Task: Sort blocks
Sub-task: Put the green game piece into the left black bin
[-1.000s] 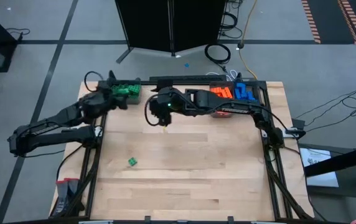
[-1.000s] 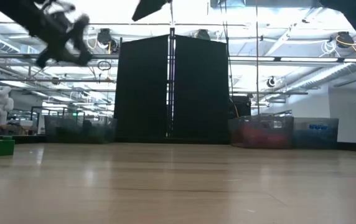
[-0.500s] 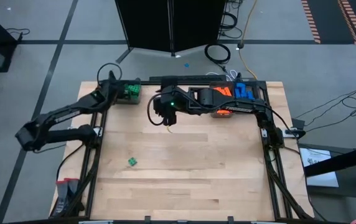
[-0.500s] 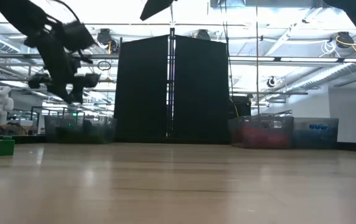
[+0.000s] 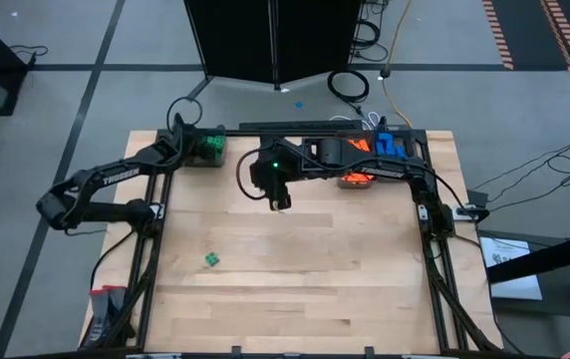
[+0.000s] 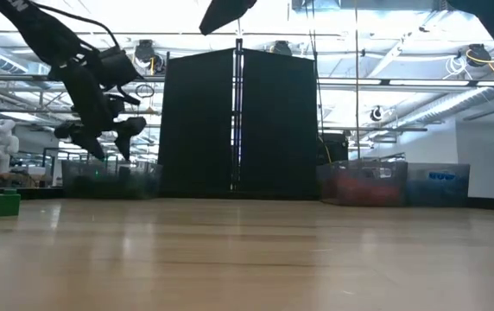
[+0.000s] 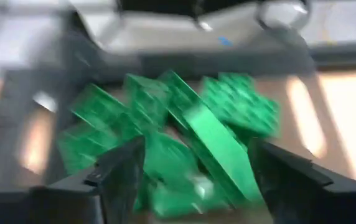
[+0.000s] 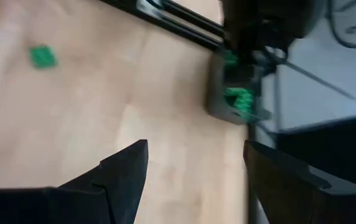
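Left arm (image 5: 116,179) hides part of the green bin (image 5: 208,148) from above. Green blocks (image 7: 184,137) in that bin blur together in the left wrist view; count unreadable. Lone green block (image 5: 211,259) well apart from the bin: too small to see studs.

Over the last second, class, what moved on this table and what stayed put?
The left gripper swung over the bin of green blocks and its fingers opened above the pile. The right gripper drifted slightly toward the table's middle, fingers apart and empty. The lone green block and the orange and blue bins stayed put.
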You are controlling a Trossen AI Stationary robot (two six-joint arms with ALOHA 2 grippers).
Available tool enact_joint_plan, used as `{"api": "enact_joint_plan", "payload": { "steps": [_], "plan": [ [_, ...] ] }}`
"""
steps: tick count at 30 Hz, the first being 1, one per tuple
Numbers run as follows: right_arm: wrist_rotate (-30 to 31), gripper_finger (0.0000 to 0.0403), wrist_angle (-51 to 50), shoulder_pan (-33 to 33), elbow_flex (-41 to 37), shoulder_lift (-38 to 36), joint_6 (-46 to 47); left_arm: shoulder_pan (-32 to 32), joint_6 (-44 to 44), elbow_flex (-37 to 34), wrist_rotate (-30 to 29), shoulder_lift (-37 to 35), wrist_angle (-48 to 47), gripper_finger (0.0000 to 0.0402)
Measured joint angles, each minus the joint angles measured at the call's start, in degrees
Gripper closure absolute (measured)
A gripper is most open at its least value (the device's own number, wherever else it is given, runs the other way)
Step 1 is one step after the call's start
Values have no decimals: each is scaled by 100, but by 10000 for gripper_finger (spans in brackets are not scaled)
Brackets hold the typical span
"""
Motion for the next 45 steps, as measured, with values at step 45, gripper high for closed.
{"api": "enact_joint_plan", "payload": {
  "steps": [45],
  "plan": [
    [-2662,144,6498,689,-944,3693,2091,-1495,-1633,11,2927,-5849,-1360,100]
  ]
}}
